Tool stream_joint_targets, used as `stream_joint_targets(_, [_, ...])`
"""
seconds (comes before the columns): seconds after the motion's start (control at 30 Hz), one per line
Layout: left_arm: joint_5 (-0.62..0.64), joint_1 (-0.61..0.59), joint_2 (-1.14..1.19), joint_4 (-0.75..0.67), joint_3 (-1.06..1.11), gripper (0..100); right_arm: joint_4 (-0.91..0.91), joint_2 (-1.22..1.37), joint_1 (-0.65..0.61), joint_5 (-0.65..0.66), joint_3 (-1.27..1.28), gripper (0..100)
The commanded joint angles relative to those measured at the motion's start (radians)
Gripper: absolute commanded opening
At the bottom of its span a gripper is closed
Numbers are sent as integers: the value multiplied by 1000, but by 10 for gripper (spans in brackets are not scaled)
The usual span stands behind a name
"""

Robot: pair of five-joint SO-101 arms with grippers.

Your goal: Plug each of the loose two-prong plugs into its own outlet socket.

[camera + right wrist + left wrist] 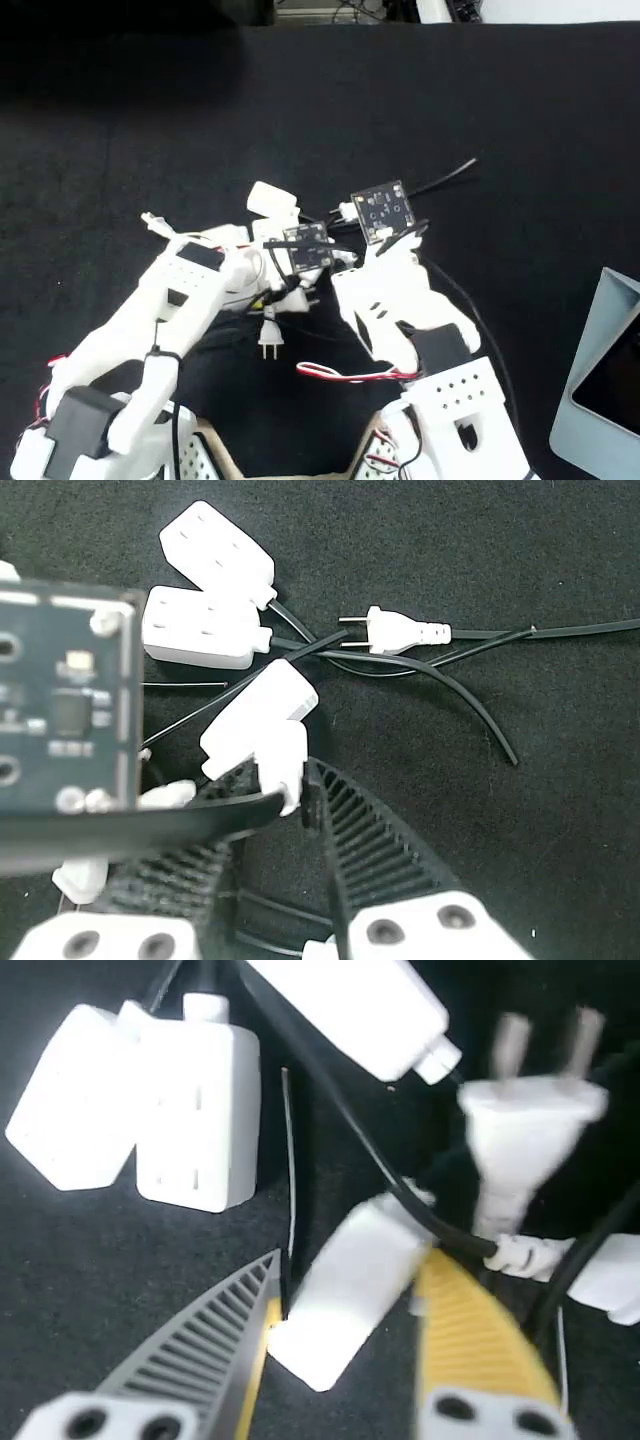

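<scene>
The left end effector (350,1265) was about to pinch a white socket (340,1310) by its sides. The loose plug (525,1130) lay just beside it on the desk (120,150), prongs bare. We judged that the step called for holding that socket steady, slots facing the prongs, so the plug could go straight in. The right end effector (305,790) was closed. The socket's slots were hidden. 2 more sockets (195,1100) lay on the far side.
</scene>
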Motion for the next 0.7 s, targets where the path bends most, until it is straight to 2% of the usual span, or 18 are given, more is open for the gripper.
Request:
stream_joint_targets(0.0, [-6,-2,-2,-8,-44,94,-17,-18,11,-8,-8,12])
stream_joint_targets(0.13, [-2,-36,-11,80,-59,29,-15,-18,11,-8,-7,12])
stream_joint_targets(0.23, [3,-62,-57,184,-68,28,-15,-19,11,-8,-7,12])
stream_joint_targets(0.43, [118,-116,-149,338,-70,29,-15,-21,11,-8,-7,12])
stream_joint_targets(0.57, [173,-148,-149,342,-61,30,-15,-19,11,-8,-7,12])
stream_joint_targets(0.67, [215,-182,-104,292,-47,30,-15,-18,11,-8,-7,12])
